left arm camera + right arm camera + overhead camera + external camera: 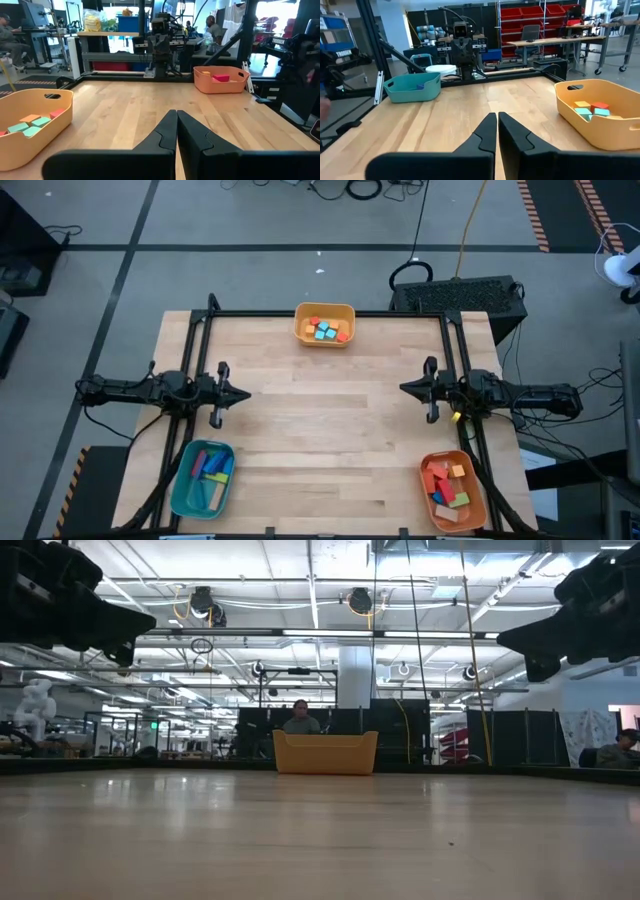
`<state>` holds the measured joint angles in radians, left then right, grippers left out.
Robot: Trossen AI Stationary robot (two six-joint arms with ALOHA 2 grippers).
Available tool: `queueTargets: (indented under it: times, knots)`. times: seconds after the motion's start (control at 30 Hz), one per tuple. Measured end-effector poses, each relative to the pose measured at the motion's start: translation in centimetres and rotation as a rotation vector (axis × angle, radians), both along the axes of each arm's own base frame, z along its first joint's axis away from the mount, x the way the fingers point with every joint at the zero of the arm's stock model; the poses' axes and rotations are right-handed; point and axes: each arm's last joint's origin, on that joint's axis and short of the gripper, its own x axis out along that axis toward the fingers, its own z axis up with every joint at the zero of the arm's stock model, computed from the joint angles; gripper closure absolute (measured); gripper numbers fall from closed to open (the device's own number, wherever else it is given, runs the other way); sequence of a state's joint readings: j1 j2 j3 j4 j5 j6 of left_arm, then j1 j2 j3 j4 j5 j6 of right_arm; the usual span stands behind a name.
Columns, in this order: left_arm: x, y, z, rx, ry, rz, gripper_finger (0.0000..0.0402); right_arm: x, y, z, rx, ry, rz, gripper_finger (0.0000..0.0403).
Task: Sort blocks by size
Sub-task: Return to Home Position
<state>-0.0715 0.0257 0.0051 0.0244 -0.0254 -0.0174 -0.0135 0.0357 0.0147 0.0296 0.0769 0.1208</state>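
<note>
We see every small painted wooden block (322,332) binned: yellow plastic tray (325,307) at the tabletop's (320,420) far edge, teal tray (203,445) near-left corner, orange tray (445,454) near-right corner. Left tool (245,393) and right tool (405,388) are pinched shut, empty, pointing inward from the side edges.

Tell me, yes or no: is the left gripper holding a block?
No: the left wrist view shows the left gripper shut, jaws pressed together with nothing between them.

Table (330,430): yellow tray (325,306) far edge, teal tray (176,492), orange tray (425,480) near corners.
</note>
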Motion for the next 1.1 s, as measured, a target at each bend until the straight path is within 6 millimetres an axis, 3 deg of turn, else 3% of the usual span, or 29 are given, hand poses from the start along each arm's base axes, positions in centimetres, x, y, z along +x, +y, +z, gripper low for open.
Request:
queueTargets:
  times: [1.1]
  knots:
    - [0.00,0.00,0.10,-0.002,-0.011,0.000,0.0386,0.00,0.00,0.00,0.024,-0.002,0.000,0.0399]
